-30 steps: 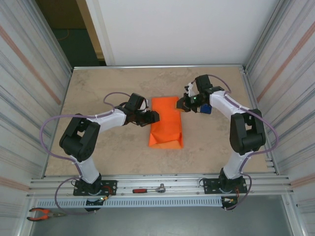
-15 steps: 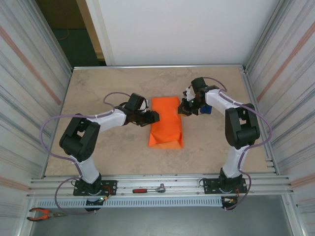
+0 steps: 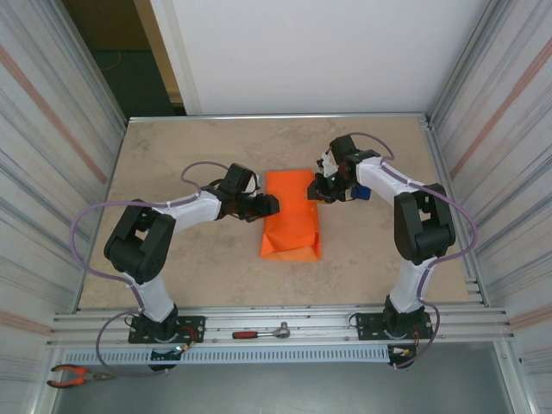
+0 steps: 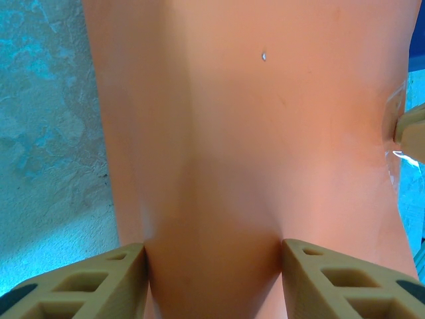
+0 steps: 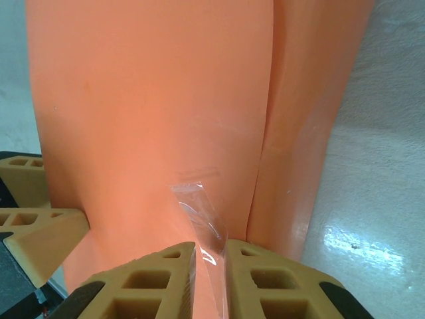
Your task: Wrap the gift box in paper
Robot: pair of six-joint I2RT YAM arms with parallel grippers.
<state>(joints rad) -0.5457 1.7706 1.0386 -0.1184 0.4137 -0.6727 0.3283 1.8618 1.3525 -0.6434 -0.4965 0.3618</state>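
Right gripper (image 3: 323,191) has edged in against paper (image 3: 291,220); jaws slightly apart, clear tape (image 5: 199,212) between, possibly loose. Left gripper (image 4: 214,247) rests part open on paper.

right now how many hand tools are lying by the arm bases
2. A red-handled ratchet lies on the front rail between the two arms; orange-handled pliers lie at the near left corner, left of the left arm's base. More could be hidden under the arms.
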